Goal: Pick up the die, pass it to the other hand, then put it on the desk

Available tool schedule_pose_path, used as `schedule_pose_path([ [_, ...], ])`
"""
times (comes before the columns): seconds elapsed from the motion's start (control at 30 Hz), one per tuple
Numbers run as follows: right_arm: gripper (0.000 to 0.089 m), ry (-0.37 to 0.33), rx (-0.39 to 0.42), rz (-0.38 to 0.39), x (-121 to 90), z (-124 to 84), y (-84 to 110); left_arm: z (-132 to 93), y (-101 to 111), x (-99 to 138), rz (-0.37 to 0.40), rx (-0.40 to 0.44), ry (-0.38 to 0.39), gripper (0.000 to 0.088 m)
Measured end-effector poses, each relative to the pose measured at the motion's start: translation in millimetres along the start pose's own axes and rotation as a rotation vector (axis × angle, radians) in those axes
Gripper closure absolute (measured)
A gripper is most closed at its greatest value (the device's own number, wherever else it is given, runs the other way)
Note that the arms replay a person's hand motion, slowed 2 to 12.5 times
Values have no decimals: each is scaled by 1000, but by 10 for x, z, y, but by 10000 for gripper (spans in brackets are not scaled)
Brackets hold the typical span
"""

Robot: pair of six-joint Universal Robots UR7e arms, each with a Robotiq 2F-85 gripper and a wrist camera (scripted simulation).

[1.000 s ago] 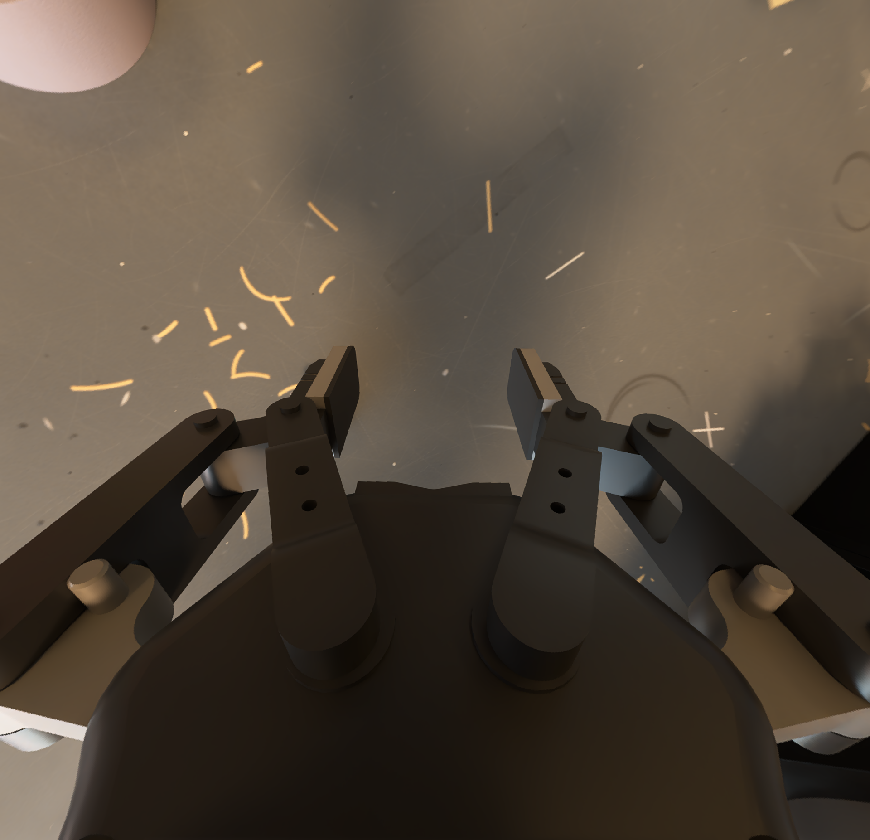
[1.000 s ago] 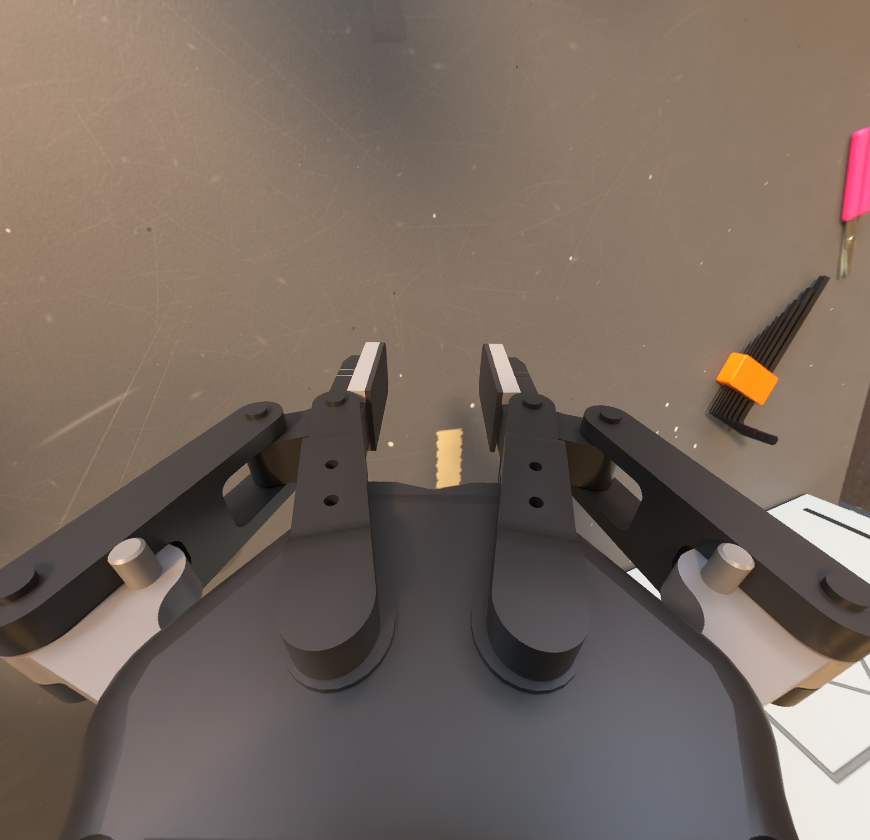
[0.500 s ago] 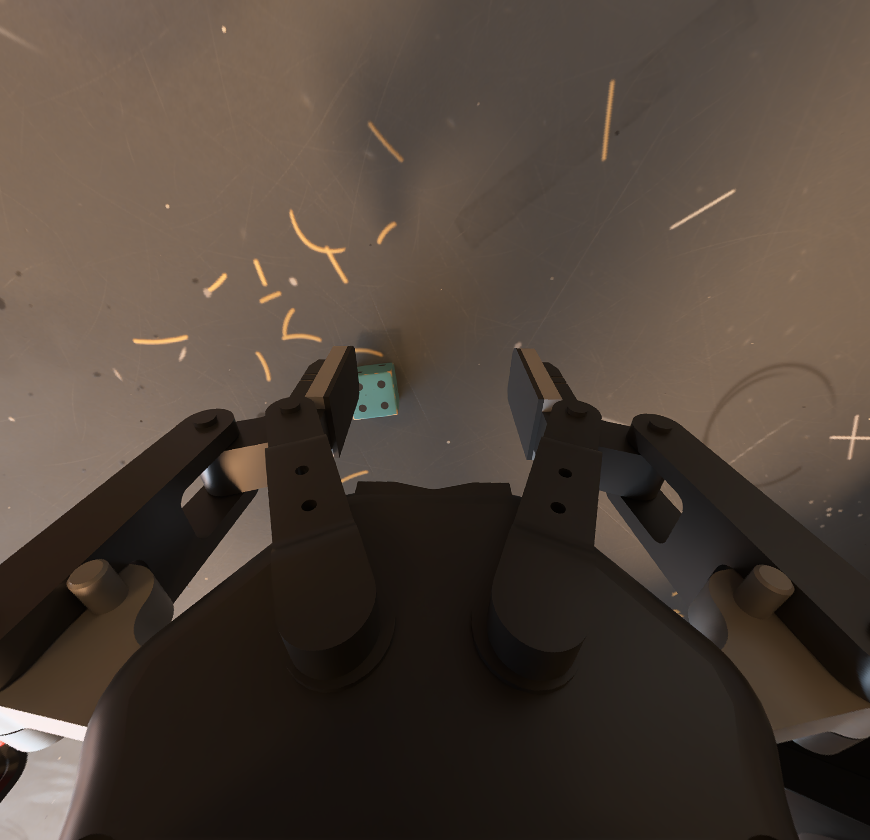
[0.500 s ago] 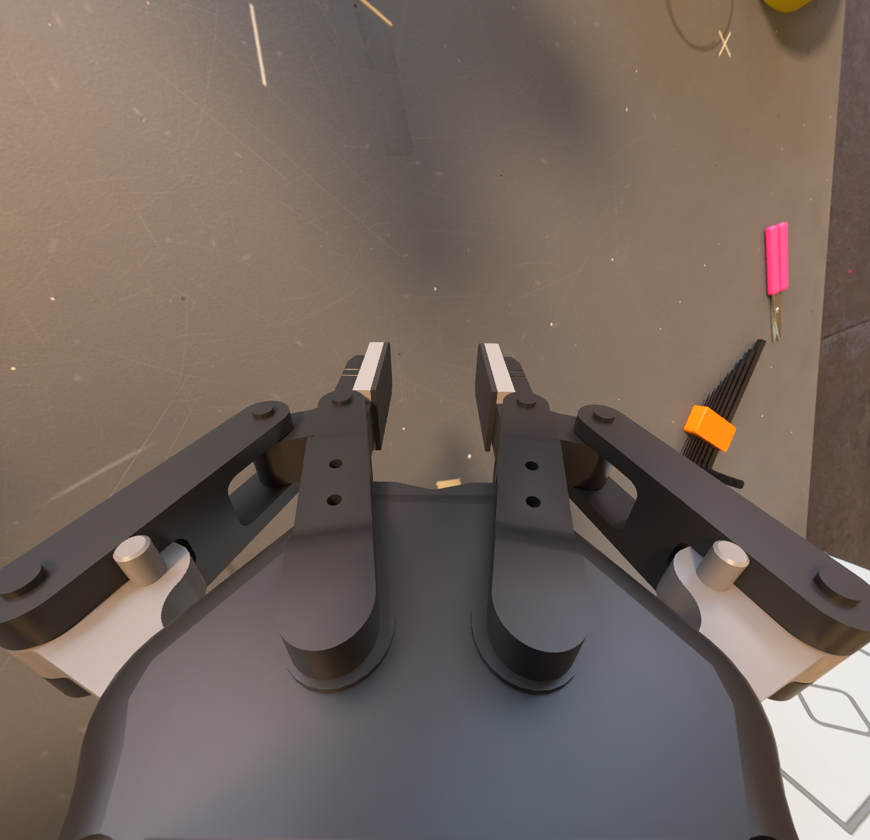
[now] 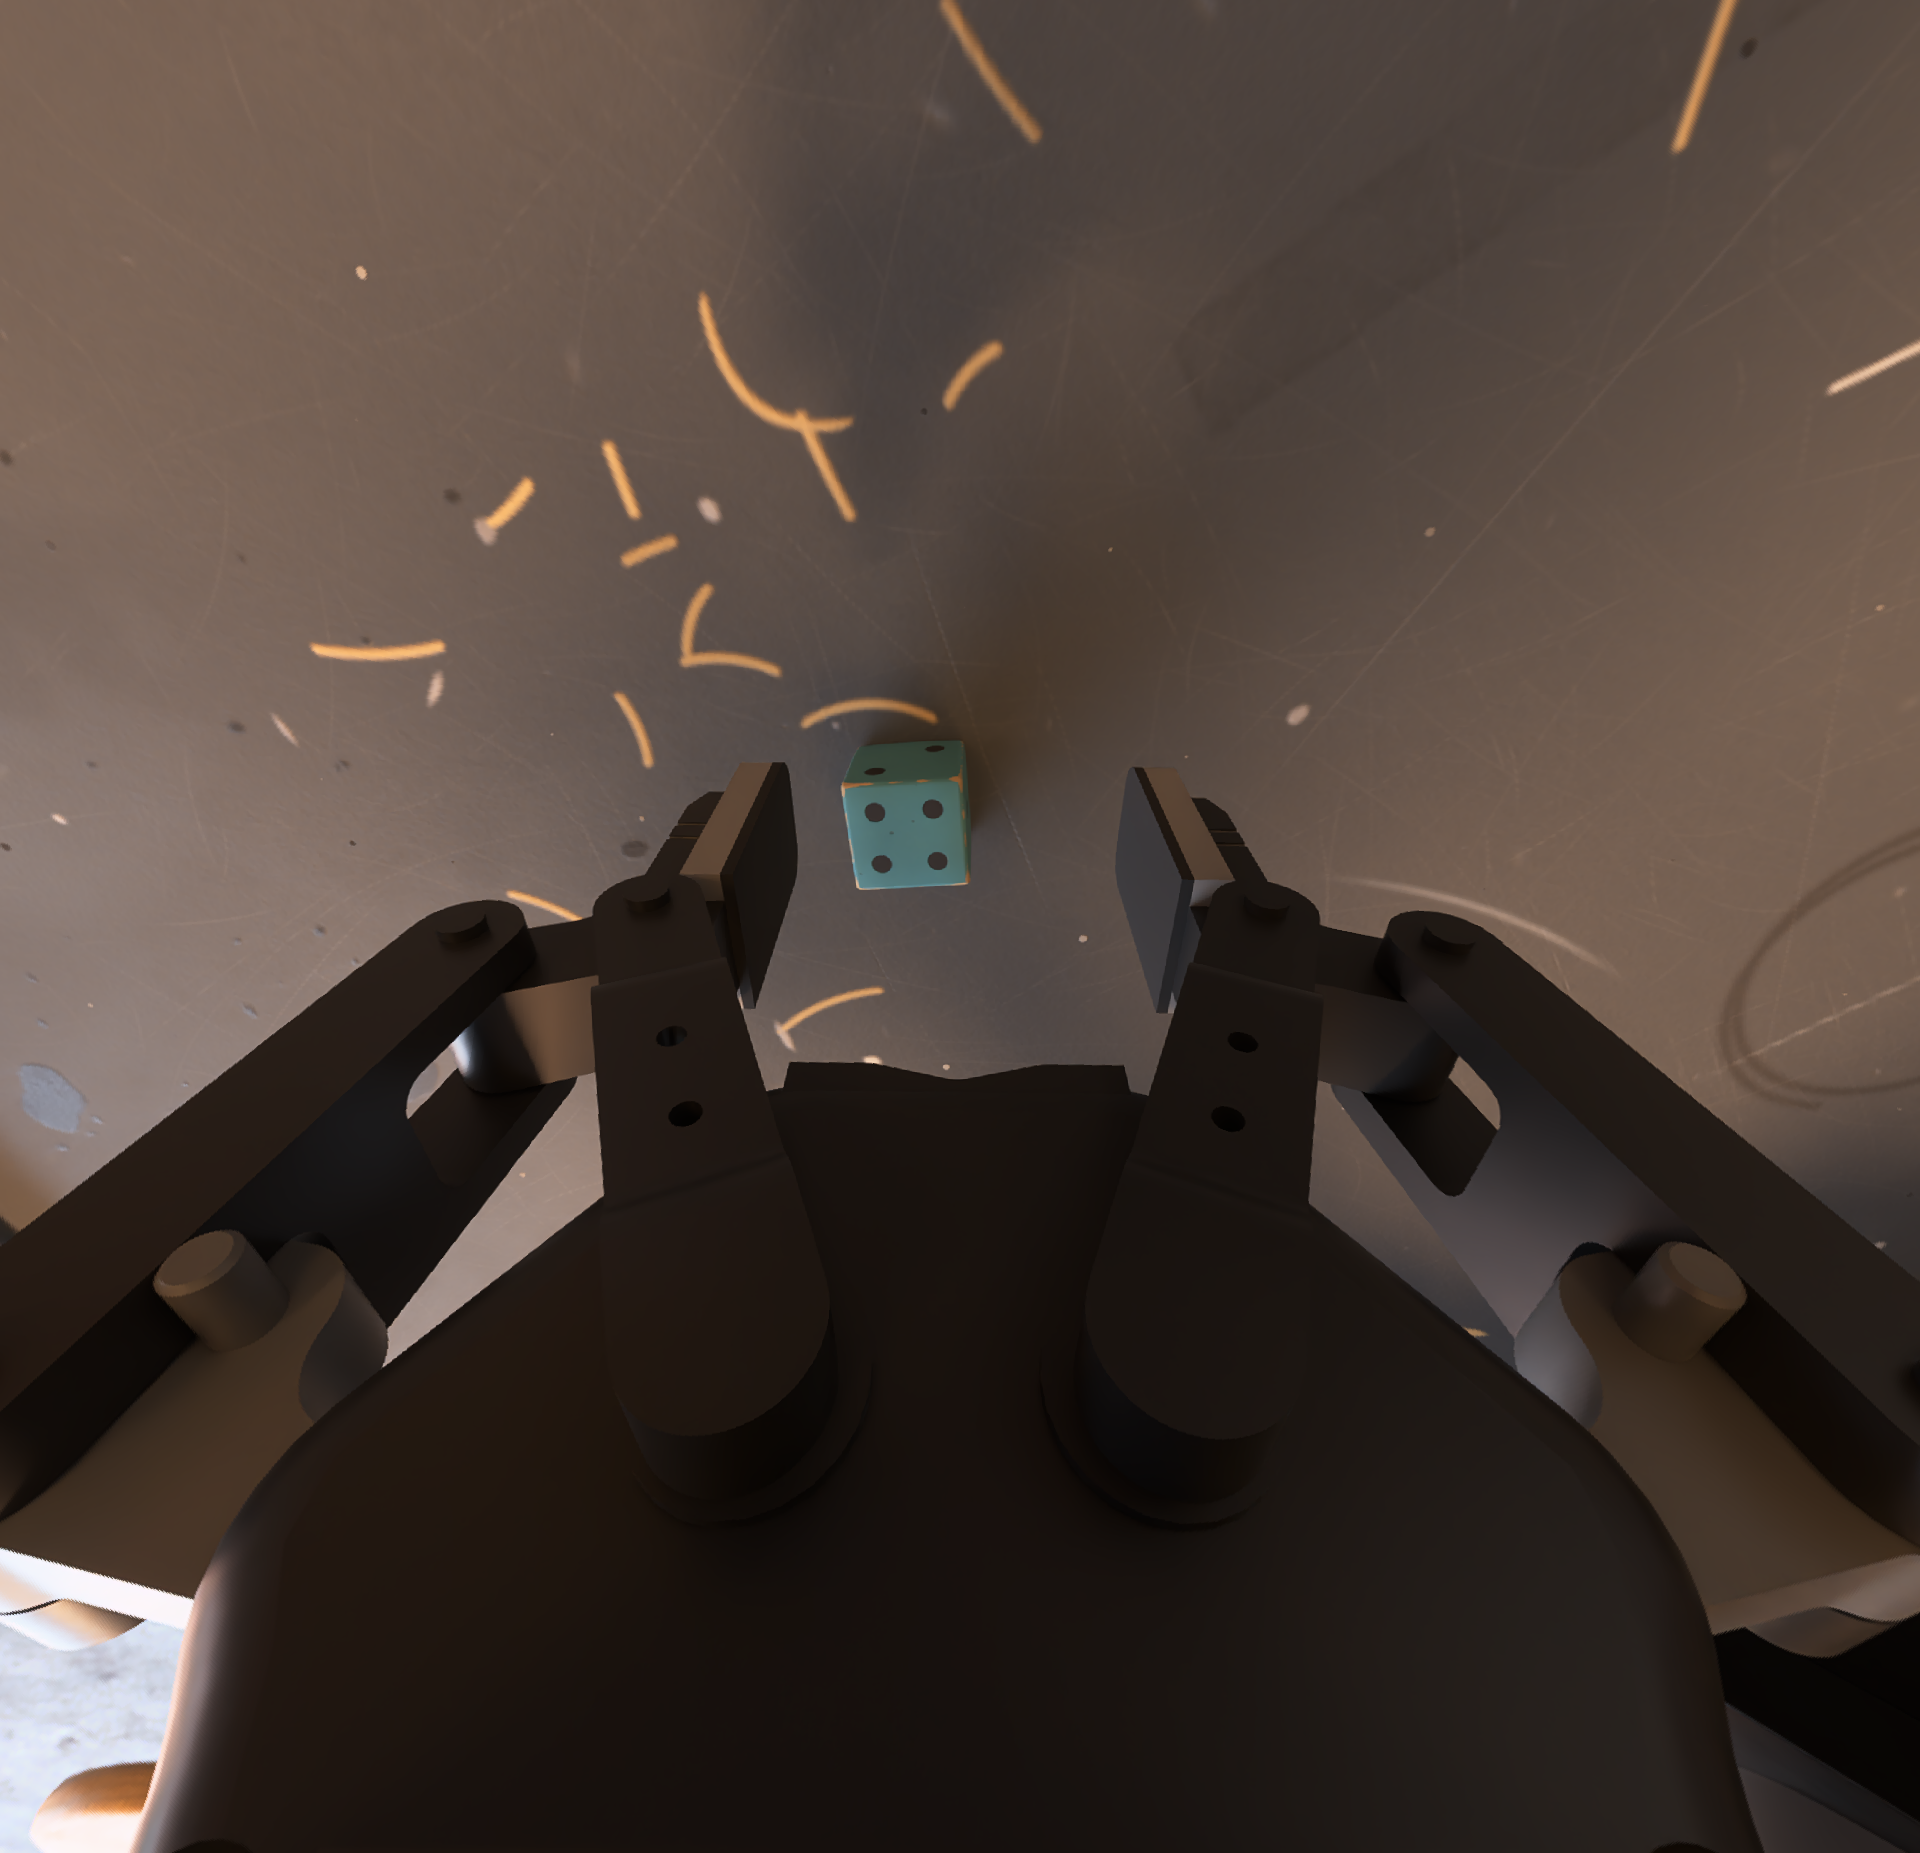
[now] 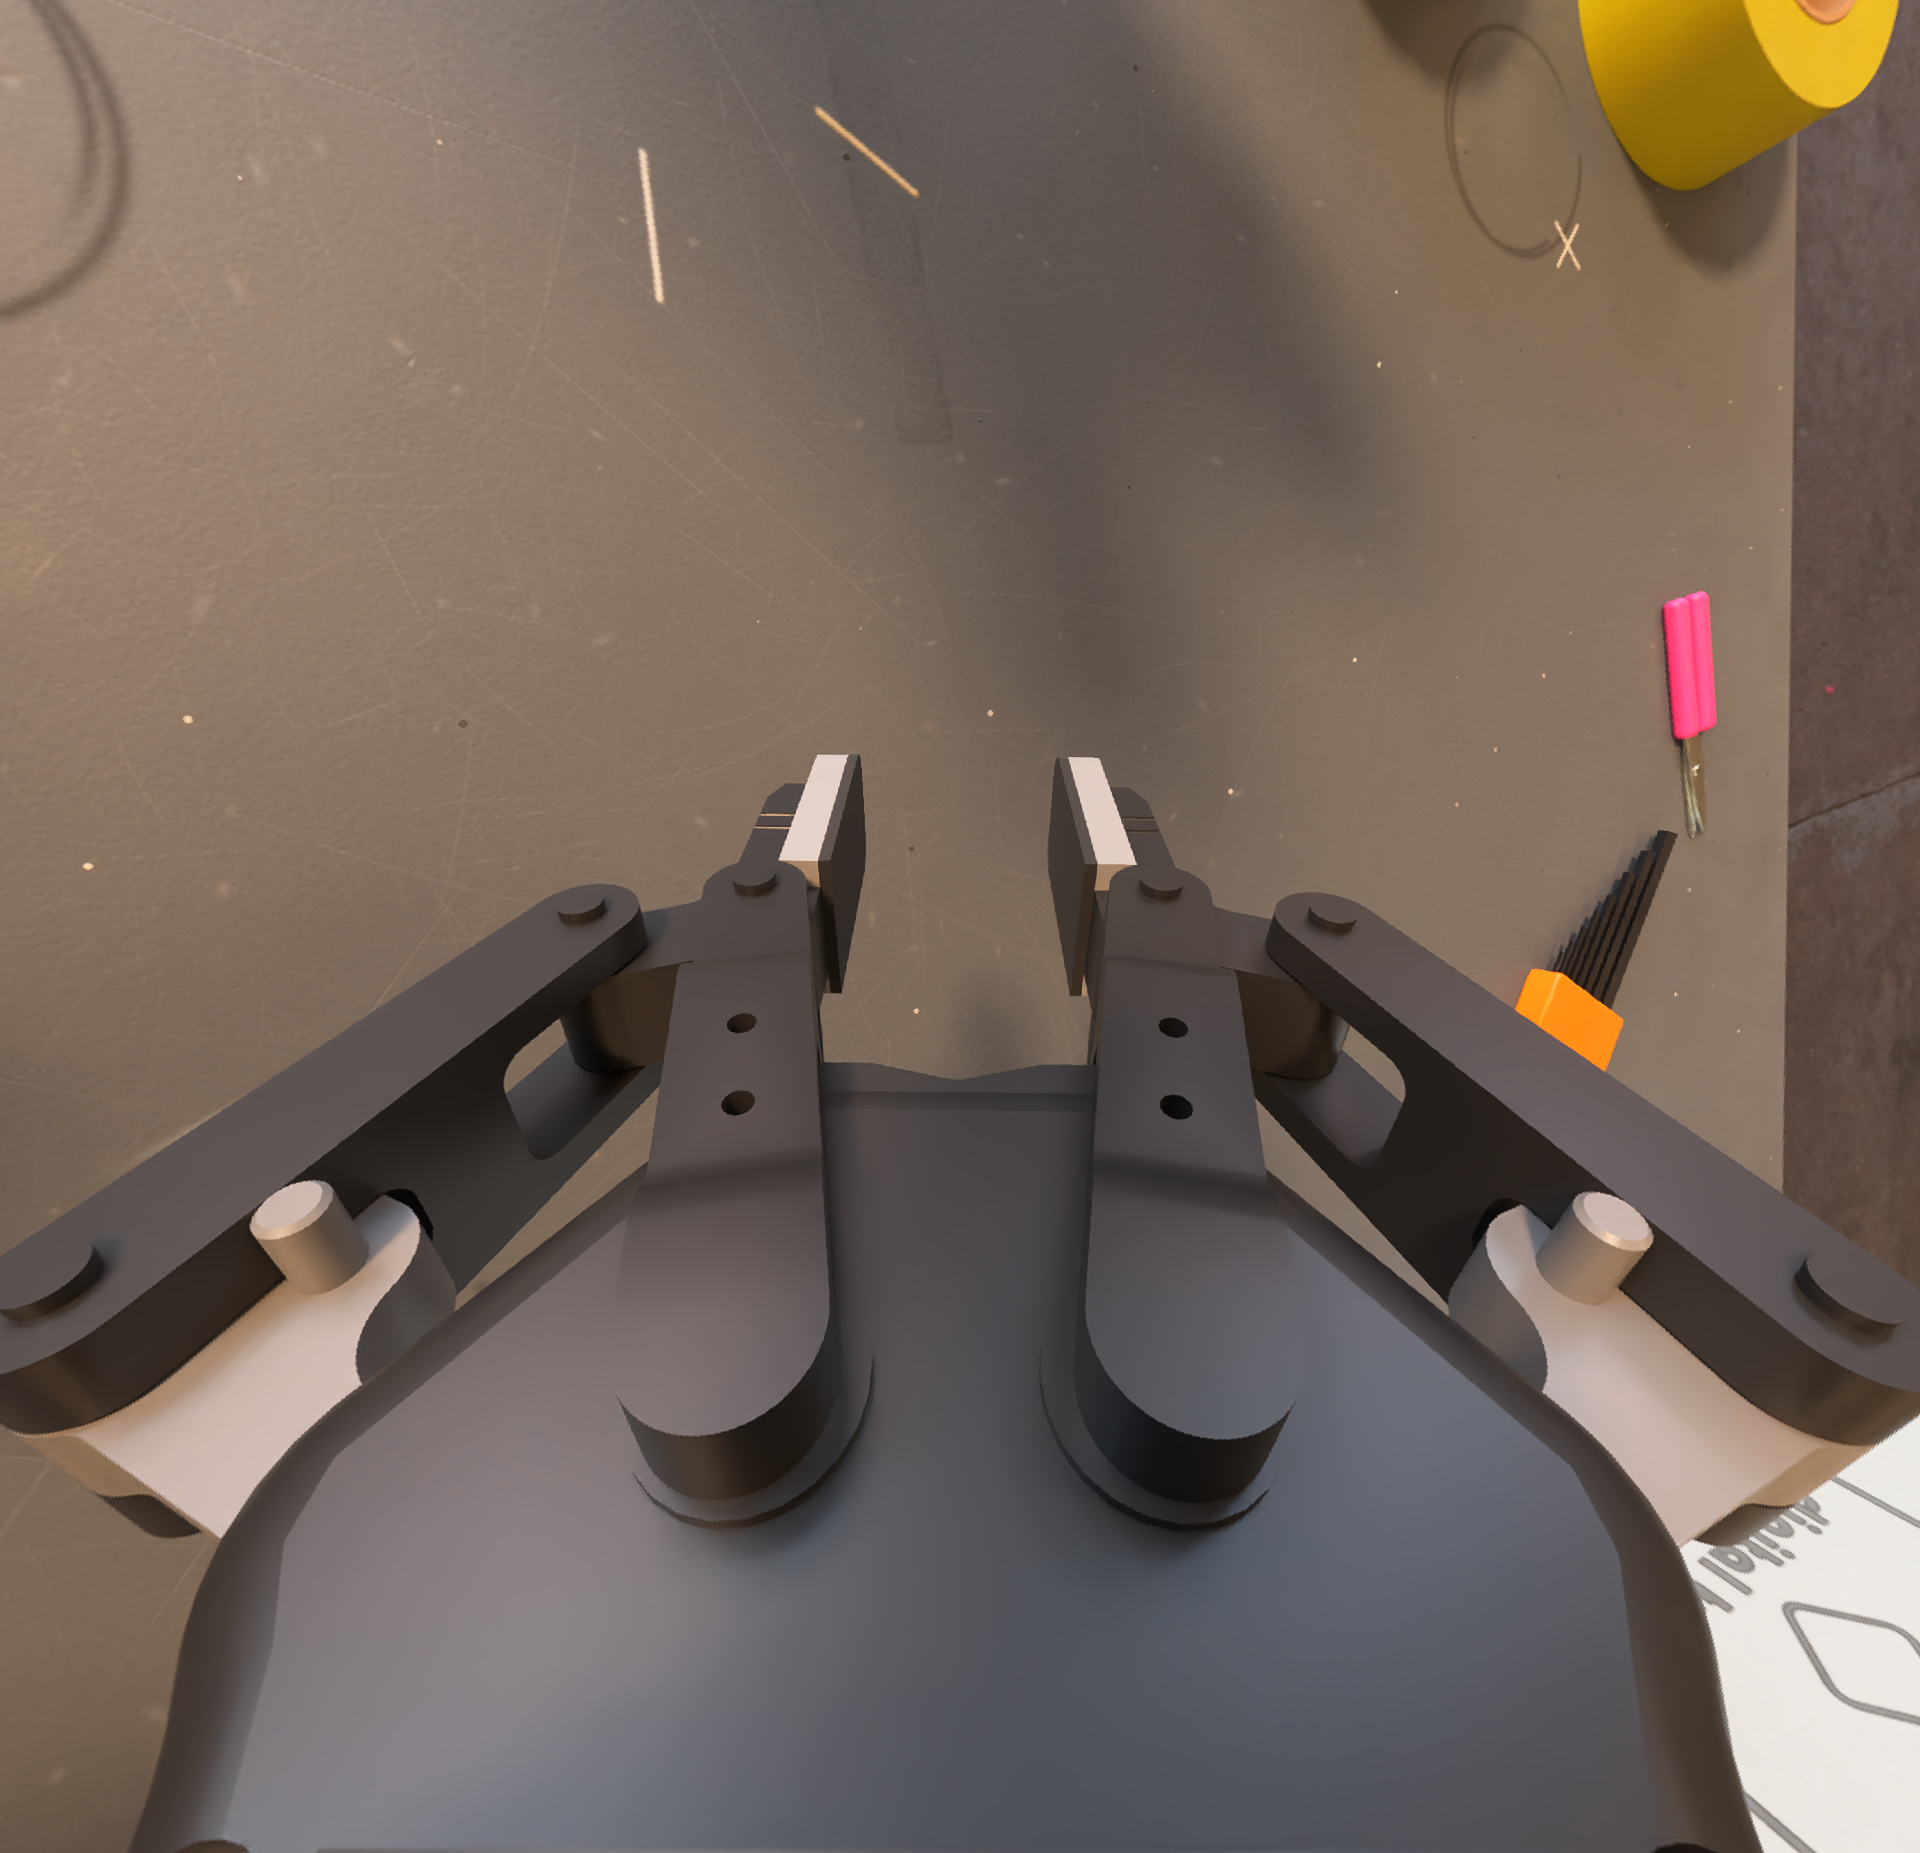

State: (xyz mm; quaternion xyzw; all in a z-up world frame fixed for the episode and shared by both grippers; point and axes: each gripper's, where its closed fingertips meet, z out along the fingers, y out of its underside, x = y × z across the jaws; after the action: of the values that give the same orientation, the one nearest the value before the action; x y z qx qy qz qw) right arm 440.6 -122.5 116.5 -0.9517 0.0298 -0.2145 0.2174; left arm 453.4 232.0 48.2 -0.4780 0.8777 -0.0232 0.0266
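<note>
Fingers (image 5: pixel 764 847) spread above die (image 5: pixel 907 816) (untouched)

— At centre? Dark two-finger right gripper (image 6: pixel 956 868), jaws parted, nothing between, above scratched grey-brown desk (image 6: pixel 416 556).

— Toward one o'clock? Fat yellow tape roll (image 6: pixel 1704 68) with brown core.

— Three o'clock? Slim pink-handled tool (image 6: pixel 1688 665); just below, fanned black hex keys (image 6: pixel 1616 920) in orange holder.

— Five o'clock? White printed sheet (image 6: pixel 1829 1678).

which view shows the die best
The left wrist view: the turquoise die sits on the desk between the open fingers of the left gripper, untouched, two pipped faces visible. The right wrist view shows no die, only the empty right gripper.
</note>
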Motion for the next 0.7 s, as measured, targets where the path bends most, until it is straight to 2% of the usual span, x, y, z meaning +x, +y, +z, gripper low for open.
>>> schedule_pose_path([
  [0.33, 568, -9, 25, -3, -44, 6, -3, 50, 57, -94, -34, -56, -33, 318],
  [0.7, 573, -17, 43, 8, -52, 10, 33, 64, 99, -106, -55, -95, -34, 318],
])
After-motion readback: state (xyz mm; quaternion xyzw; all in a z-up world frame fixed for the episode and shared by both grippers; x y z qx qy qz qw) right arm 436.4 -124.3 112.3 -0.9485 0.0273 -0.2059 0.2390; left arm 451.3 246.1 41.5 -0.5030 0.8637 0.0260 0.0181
